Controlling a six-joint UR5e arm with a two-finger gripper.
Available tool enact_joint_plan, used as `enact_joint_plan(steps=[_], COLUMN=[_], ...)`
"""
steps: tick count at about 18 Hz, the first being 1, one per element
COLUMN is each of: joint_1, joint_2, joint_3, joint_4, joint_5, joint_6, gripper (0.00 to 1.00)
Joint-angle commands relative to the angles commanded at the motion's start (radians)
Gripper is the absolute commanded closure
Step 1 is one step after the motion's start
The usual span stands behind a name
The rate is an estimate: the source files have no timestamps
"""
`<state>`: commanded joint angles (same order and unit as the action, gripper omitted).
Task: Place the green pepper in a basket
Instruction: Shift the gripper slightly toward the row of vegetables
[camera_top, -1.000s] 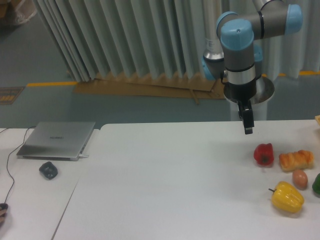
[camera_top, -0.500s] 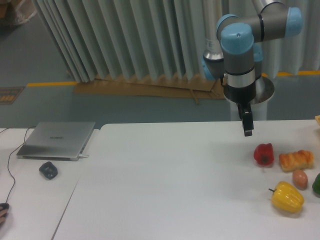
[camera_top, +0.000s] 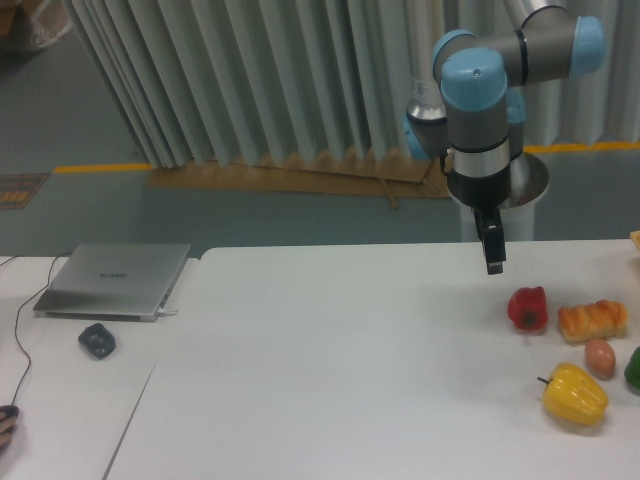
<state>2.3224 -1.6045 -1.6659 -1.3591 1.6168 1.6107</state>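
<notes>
Single grey-and-blue jointed arm, smooth metal tube sections with matte blue plastic caps, hangs down over the far right of the pale, matte white worktop (camera_top: 330, 350). Its narrow black jaws (camera_top: 493, 262) point straight down, clear of the surface, holding nothing. They read as one thin dark bar from this side; cannot tell whether they are parted or closed.

Below and right of the jaws, near: small red bell pepper (camera_top: 527, 308), glossy, lobed, upright. Just right of that, a golden-brown bread roll (camera_top: 593, 320), oblong, ridged crust, lying flat. Further below, a small tan egg-shaped piece (camera_top: 600, 357), smooth, just beside the roll's lower edge. Lower still, large yellow bell pepper (camera_top: 575, 394), waxy sheen, rounded lobes, dark stem pointing left.

Dark green, glossy, rounded bell pepper (camera_top: 633, 369): well below and far to the right of the jaws, at the frame's right edge, only its left curve showing. Sits on the worktop just right of the egg-shaped piece, above-right of the yellow pepper. Untouched by the jaws.

Far left of the jaws, on a separate adjoining white slab: closed silver laptop (camera_top: 113, 280), flat brushed-metal lid; a dark rounded mouse (camera_top: 97, 341) just in front of it; a thin dark cable (camera_top: 20, 350) curving along the left margin.

Behind: pale pleated curtain (camera_top: 250, 80), vertical folds, above a grey-blue floor.
</notes>
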Motion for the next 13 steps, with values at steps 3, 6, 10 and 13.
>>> enact_joint_plan(steps=[3,6,10,13], joint_1=[-0.003,-0.006,-0.003,-0.003], joint_2=[0.000,0.000,0.002,0.002], joint_3=[-0.005,-0.005,-0.005,-0.005], joint_4=[0.000,-0.002,-0.002,-0.002], joint_5=[-0.002,-0.002,-0.002,-0.002], joint_6=[-0.002,-0.014,-0.020,-0.040], gripper=[0.00,0.00,0.00,0.00])
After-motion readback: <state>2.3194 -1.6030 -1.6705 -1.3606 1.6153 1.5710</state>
